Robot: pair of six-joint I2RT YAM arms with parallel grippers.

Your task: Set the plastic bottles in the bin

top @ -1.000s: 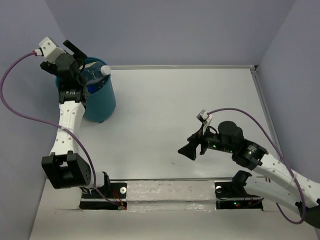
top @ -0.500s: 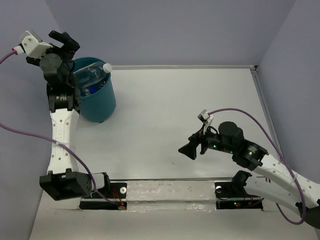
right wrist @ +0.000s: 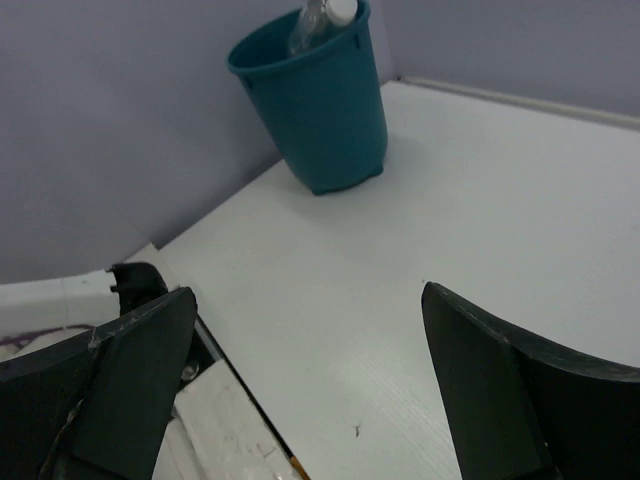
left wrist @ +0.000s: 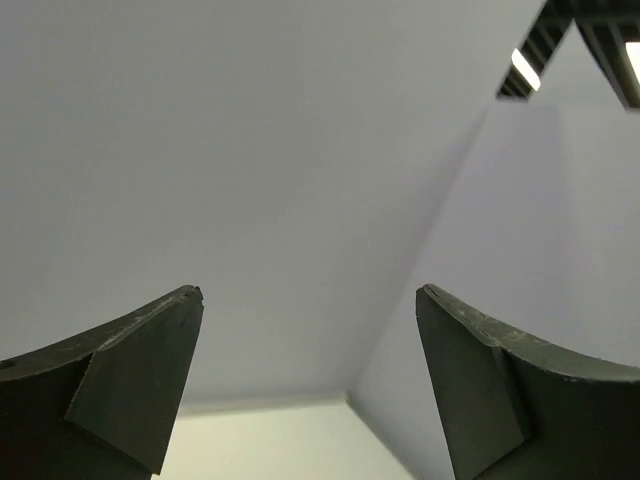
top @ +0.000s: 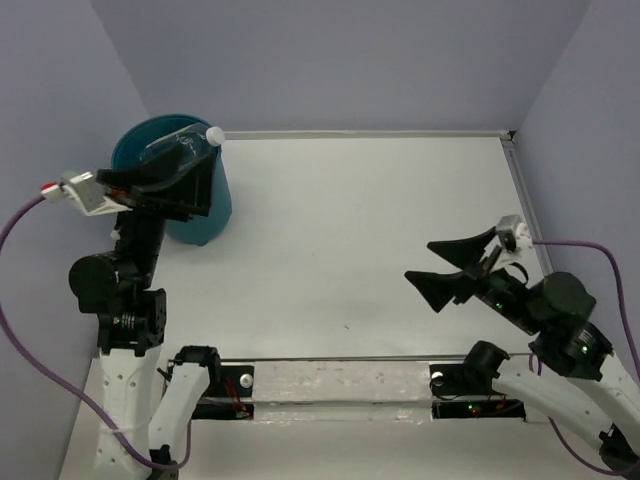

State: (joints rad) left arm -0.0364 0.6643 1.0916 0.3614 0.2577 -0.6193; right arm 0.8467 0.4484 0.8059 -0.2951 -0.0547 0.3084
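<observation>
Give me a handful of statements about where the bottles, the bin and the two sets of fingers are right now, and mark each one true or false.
1. The left fingers and the right fingers are spread open and hold nothing. True.
2. A bottle lies on the table in front of the right fingers. False: the only bottles in view are in the bin.
3. A white-capped bottle pokes up above the bin's rim. True.
4. The bin has tipped onto its side. False: it stands upright near the far left corner of the table.
</observation>
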